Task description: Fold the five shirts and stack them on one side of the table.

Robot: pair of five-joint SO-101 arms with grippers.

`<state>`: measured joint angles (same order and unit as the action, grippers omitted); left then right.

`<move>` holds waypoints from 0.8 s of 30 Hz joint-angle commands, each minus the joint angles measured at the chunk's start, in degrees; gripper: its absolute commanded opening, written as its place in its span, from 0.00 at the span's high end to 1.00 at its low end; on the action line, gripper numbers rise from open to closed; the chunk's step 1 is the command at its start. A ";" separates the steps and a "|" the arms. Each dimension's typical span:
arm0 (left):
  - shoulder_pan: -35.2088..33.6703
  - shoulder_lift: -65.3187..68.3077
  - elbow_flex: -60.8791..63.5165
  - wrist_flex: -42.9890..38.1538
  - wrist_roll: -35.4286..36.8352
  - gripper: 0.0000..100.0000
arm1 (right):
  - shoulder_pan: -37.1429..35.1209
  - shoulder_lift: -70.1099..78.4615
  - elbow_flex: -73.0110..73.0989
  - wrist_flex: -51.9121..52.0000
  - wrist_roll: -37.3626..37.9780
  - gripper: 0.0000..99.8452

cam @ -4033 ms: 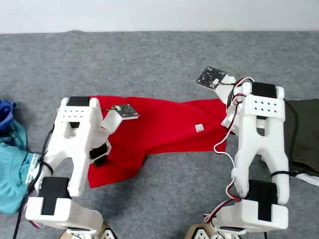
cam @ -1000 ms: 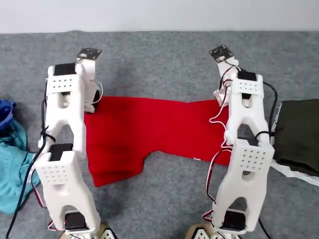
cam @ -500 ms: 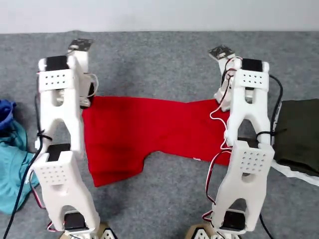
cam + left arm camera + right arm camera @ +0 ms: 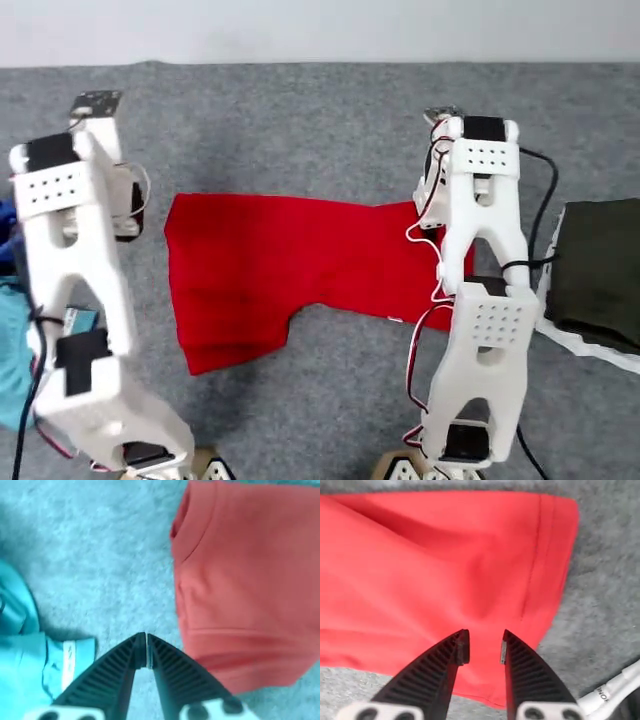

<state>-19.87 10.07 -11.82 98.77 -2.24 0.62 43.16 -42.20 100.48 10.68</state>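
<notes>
Red shirt [image 4: 290, 265] lies flat mid-table [image 4: 330, 120], a long strip with a flap at its 7 o'clock corner; left gripper [image 4: 146, 650] clenched empty at 9 o'clock, right gripper [image 4: 482, 647] slightly parted over the 3 o'clock hem.

Shirt [image 4: 270, 270] between heap [image 4: 10, 355] and stack [image 4: 600, 270]

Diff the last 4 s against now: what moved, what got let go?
Both arms stretched toward the far side of the table, and the red shirt was spread flatter. The left arm then swung left off it; the left tool is shut, empty, over bare table beside the teal shirt. The right tool is open above the shirt's right end. The dark shirt stayed put.
</notes>
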 commanded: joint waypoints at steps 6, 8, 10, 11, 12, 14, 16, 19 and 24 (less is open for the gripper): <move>-4.13 -6.86 5.93 1.76 0.44 0.99 | 3.47 -5.58 -1.14 2.59 -0.79 0.88; -5.54 -6.86 6.64 1.76 0.00 0.99 | 4.70 -5.58 0.35 2.59 -0.79 0.88; -6.77 -6.86 7.34 1.76 -1.23 0.99 | 5.76 -5.67 2.29 2.59 -0.79 0.88; -7.30 -6.86 7.87 1.76 -1.67 0.99 | 6.11 -5.67 3.25 2.59 -0.79 0.88; -7.82 -6.86 8.31 1.76 -1.93 0.99 | 6.55 -5.67 3.96 2.59 -0.79 0.88; -8.62 -6.86 9.27 1.76 -2.02 0.99 | 7.43 -5.58 4.66 2.59 -0.79 0.88; -9.32 -6.86 9.98 1.76 -2.02 0.99 | 8.31 -5.23 4.66 2.42 -0.79 0.88; -9.23 -6.86 10.33 1.76 -1.93 0.99 | 8.40 -4.09 4.84 2.24 -0.88 0.88; -9.05 -6.86 10.42 1.67 -1.93 0.99 | 7.69 1.36 4.57 0.04 -0.88 0.88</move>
<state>-28.84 6.20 -1.54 98.77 -3.56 8.26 44.04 -37.01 100.48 10.51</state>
